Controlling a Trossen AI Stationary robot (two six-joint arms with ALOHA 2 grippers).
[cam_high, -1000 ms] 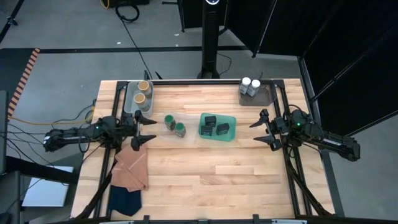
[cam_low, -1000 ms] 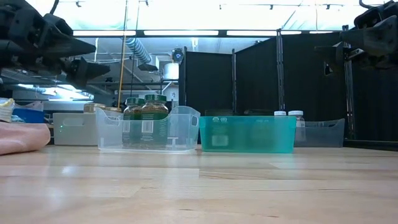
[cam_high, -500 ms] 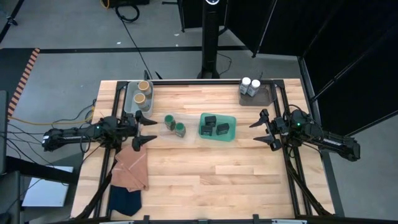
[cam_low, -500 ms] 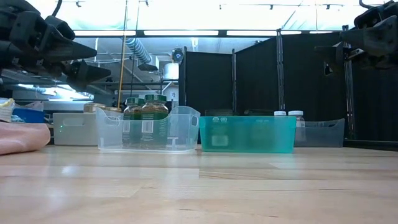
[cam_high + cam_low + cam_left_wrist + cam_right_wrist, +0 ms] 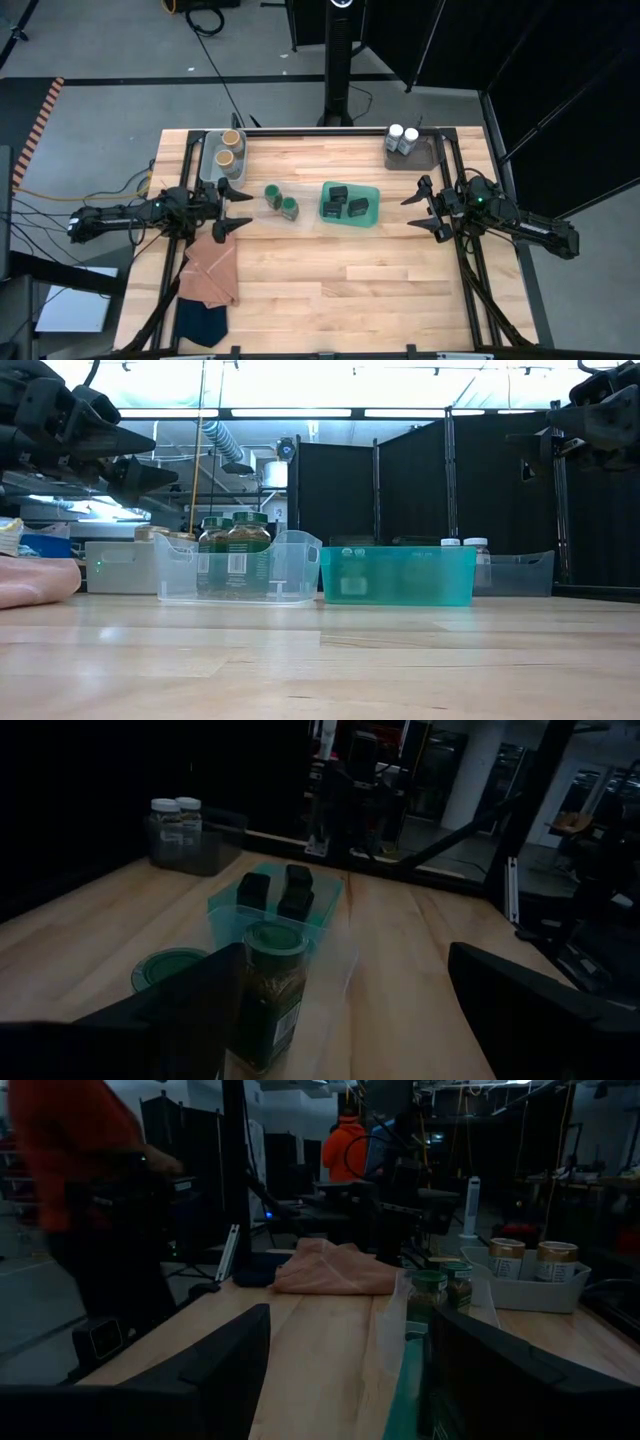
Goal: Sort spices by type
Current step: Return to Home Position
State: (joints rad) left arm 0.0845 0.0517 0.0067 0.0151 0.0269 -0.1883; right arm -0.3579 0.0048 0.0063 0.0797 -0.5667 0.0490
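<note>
inside clear tray [image 5: 297,572], 2 green jars [image 5: 289,207]; left tool [image 5: 248,208], right tool [image 5: 406,213] both wide

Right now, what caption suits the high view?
Spices sorted into four trays; left end effector and right end effector hover open at either side.

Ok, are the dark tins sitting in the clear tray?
No, the three dark tins lie in the teal tray; the clear tray holds two green-lidded jars.
</note>
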